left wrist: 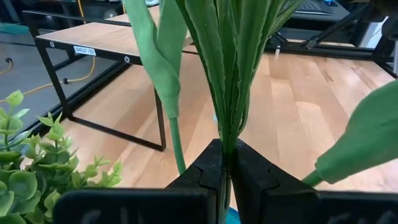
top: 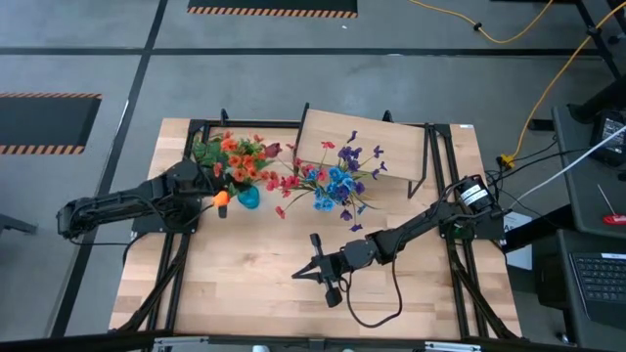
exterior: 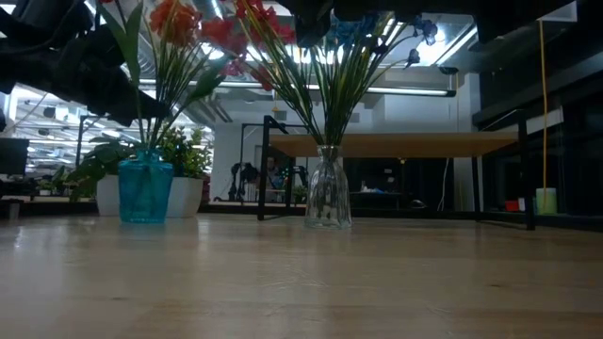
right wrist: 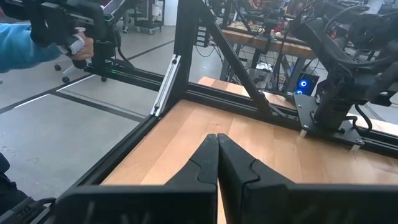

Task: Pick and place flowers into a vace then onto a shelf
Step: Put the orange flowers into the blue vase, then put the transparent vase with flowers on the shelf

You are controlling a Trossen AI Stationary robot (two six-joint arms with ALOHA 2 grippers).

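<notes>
Two bunches of flowers stand on the table. We see the nearer bunch (top: 242, 159), with orange and red blooms on long green stems, rising from a small blue translucent vase (top: 248, 198) at about nine o'clock from the table's centre. The other flowers (top: 333, 183), blue, purple and red, fan out of a clear ribbed glass vase (exterior: 328, 200) close to the middle. In the low view both vases stand upright on the pale wood planks, the clear one narrow at the neck and flaring at the foot, the blue one squat and straight-sided.

The left gripper (left wrist: 226, 163) sits right above the blue vase, and in its wrist view we see its dark fingers pinched almost together on a bundle of thin ribbed green stems; a broad smooth leaf (left wrist: 163, 50) hangs beside them. The left arm reaches in from nine o'clock, folded back with its elbow out past the table's edge.

The shelf (top: 364, 146), a light-wood board on thin black legs, stands at twelve o'clock, just behind the flowers in the clear vase.

The right gripper (top: 315, 271) lies at six o'clock, well apart from both vases, its fingers pressed together on nothing; its arm runs back toward three o'clock, elbow bent.
</notes>
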